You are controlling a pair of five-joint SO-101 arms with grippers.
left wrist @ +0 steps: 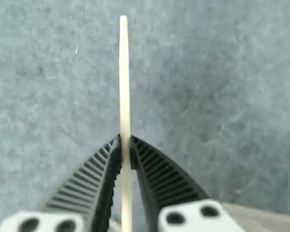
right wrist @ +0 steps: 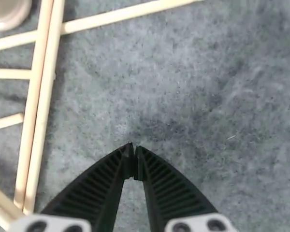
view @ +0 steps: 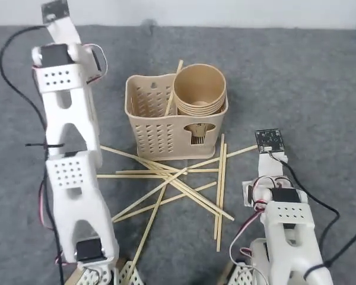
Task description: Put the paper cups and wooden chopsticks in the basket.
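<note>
A beige slotted basket (view: 160, 136) stands mid-table with a stack of paper cups (view: 199, 89) in its right compartment. One wooden chopstick (view: 172, 95) leans upright in the left compartment. Several loose chopsticks (view: 166, 184) lie crossed on the grey carpet in front of the basket. My left gripper (left wrist: 125, 140) is shut on a single chopstick (left wrist: 124, 77) that sticks out past its fingertips over bare carpet. My right gripper (right wrist: 134, 147) is shut with nothing in it, low over the carpet beside a pair of parallel chopsticks (right wrist: 41, 96).
The left arm (view: 65, 119) stretches up the left side of the table. The right arm (view: 285, 219) sits at the lower right. Grey carpet lies bare to the right of the basket and along the far edge.
</note>
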